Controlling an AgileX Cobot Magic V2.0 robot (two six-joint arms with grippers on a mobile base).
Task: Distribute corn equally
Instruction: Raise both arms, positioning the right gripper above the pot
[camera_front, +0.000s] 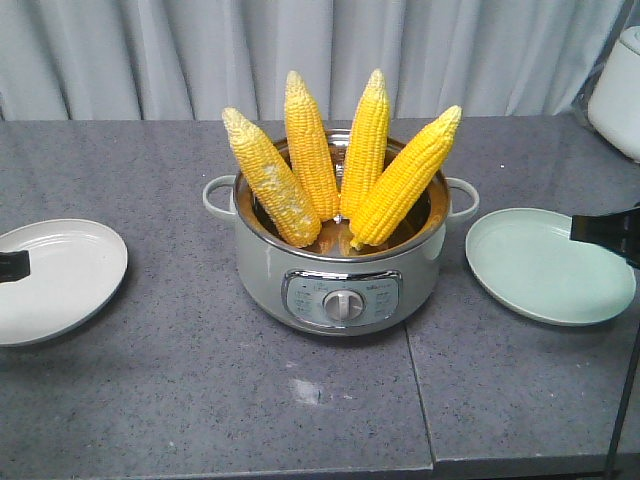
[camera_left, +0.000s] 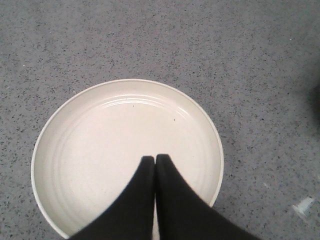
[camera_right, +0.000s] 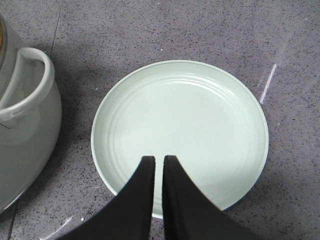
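only the front view shows four corn cobs (camera_front: 310, 150) standing in the pot (camera_front: 300, 262). the wrist views show the left gripper (camera_left: 155, 160), jaws together, over a white plate (camera_left: 100, 135), and the right gripper (camera_right: 159, 160), jaws nearly together, over a green plate (camera_right: 200, 115).

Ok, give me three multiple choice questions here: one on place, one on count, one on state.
1. Where are the corn cobs? A) on a plate B) standing in the pot C) in a claw
2. How many cobs are there? A) three B) four C) six
3. The left claw is: A) shut and empty B) gripping a cob C) wide open
Answers: 1 B, they lean upright inside its rim; 2 B, four tips fan out above it; 3 A, its fingertips touch over the bare white plate.
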